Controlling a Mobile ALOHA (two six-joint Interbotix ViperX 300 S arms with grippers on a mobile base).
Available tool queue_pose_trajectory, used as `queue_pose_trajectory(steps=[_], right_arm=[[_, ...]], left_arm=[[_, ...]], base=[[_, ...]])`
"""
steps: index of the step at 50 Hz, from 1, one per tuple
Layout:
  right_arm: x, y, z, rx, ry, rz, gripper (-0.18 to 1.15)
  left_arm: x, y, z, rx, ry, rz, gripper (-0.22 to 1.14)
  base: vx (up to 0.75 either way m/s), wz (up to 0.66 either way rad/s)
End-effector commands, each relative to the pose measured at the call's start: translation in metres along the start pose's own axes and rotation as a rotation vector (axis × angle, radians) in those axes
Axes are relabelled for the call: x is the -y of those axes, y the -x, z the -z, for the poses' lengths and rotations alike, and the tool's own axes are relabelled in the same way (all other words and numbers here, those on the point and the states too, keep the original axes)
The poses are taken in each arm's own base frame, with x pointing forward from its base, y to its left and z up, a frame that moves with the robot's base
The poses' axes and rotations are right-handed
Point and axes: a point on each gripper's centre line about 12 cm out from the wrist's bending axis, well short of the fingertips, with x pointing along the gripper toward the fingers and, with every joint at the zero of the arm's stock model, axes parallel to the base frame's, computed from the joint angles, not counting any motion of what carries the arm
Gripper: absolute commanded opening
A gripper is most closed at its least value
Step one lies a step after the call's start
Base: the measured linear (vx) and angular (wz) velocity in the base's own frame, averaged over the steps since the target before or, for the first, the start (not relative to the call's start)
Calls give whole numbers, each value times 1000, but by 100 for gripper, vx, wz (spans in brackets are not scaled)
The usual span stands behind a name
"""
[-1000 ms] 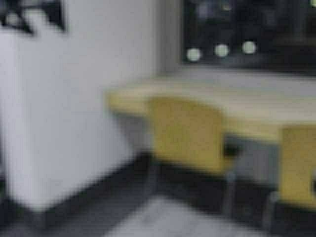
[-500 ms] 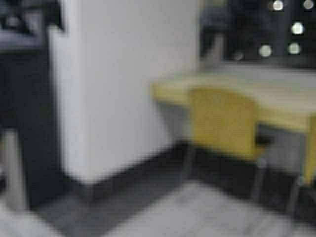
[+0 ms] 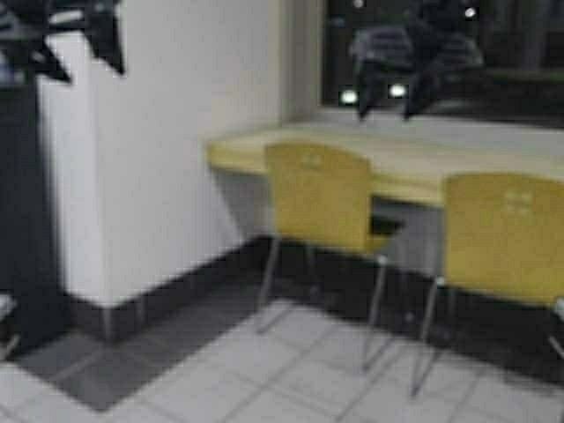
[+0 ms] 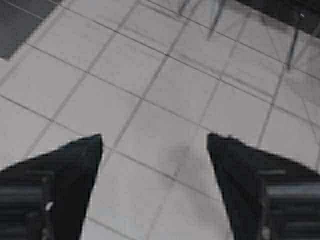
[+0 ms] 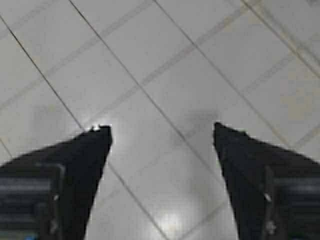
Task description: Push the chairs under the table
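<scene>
Two chairs [image 3: 322, 196] at table [image 3: 397, 163], right one cropped.

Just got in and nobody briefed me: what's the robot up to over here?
It faces two yellow chairs at a long table along a window. The left chair and right chair both stand pushed in at it, seats under the top. Neither is being touched: the left gripper and right gripper hang open over the tiled floor.

dim, soft-focus high view; dark window [image 3: 441, 53], glare spot on glossy floor tiles [image 5: 167, 220]
</scene>
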Motion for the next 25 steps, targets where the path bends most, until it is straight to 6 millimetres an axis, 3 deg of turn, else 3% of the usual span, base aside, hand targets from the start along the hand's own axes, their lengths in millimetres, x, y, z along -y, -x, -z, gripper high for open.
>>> queue_pose_trajectory(steps=[1, 21, 25], right_arm=[[-2, 3, -11, 30, 8, -4, 95], [-2, -1, 5, -29, -7, -3, 95], [-2, -2, 0, -20, -12, -4, 95]], left_arm=[[0, -1, -5, 9, 2, 0, 96], [1, -4, -4, -17, -16, 0, 96], [0, -8, -2, -32, -22, -2, 96]], base=[[-38, -13], [-31, -21], [-23, -26]])
